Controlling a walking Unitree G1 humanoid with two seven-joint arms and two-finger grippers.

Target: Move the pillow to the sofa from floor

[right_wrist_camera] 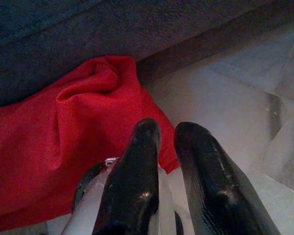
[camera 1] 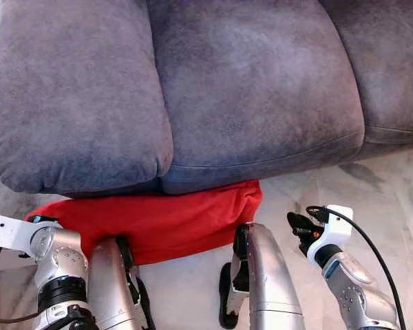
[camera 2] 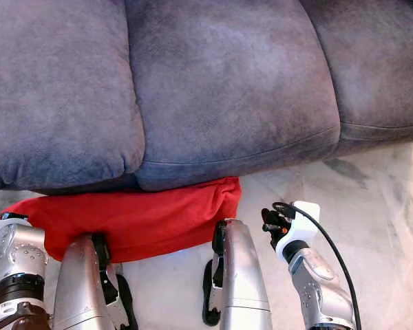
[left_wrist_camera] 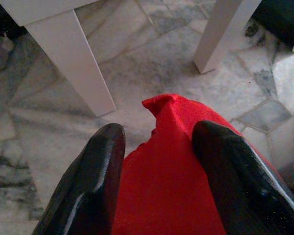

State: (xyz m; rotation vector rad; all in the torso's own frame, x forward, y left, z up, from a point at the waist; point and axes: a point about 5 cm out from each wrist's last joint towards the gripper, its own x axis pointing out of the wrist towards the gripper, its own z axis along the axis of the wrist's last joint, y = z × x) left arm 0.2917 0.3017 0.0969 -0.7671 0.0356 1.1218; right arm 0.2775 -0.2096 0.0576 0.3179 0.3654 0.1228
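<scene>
1. Red pillow [camera 1: 158,223] lies on the marble floor [camera 1: 372,192], against the grey sofa [camera 1: 213,89] front.
2. Left pincer [left_wrist_camera: 159,161] spread wide, straddling the pillow's corner; fingers not clamped.
3. Right pincer [right_wrist_camera: 166,132] clenched, empty, near the pillow's other end.

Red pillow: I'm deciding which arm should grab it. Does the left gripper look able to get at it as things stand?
Probably yes. The left gripper is open, its fingers straddling the red pillow's end, fabric between.

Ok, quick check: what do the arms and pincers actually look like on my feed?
Both arms are silver metal with black joint bands and white wrist housings. The right pincer has black fingers, an orange spot and a black cable looping back along the forearm. The left pincer has two glossy black rounded fingers.
</scene>
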